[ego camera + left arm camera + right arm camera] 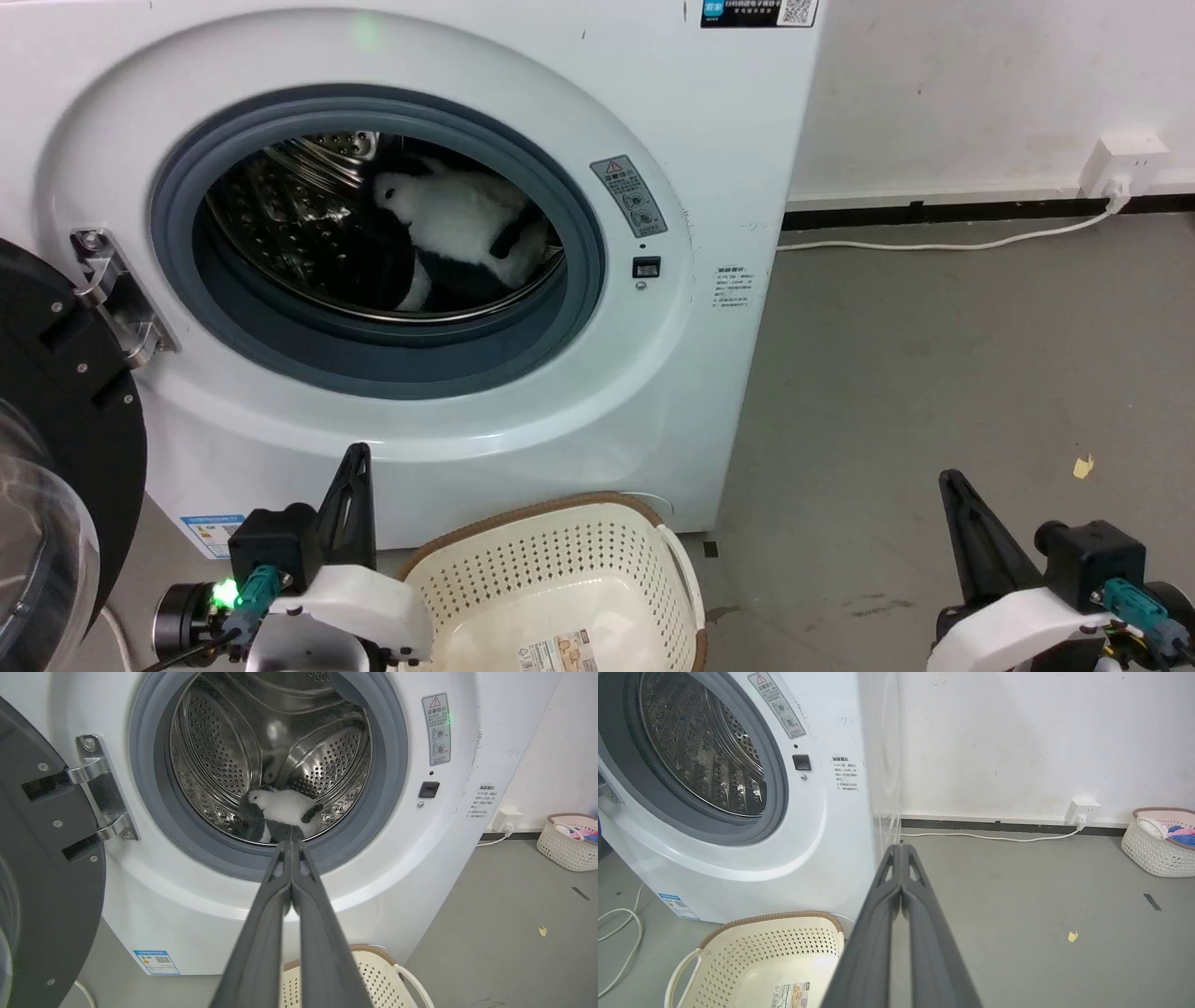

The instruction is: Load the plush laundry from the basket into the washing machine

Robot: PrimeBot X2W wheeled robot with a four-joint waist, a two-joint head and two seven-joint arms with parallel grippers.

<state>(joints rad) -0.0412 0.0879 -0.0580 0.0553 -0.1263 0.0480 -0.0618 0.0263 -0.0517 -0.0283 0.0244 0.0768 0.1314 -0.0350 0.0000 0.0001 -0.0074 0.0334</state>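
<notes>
Plush laundry [462, 224] already lies in the steel drum of the washing machine [653, 392], and the basket [560, 551] below holds just its sticker. My left hand [290, 845] and right hand [901, 850] are both pressed together, gripping nothing; loading looks done.

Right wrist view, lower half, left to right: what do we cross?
loose white cable → basket → right tool, shut → yellow scrap → second basket of clothes
</notes>
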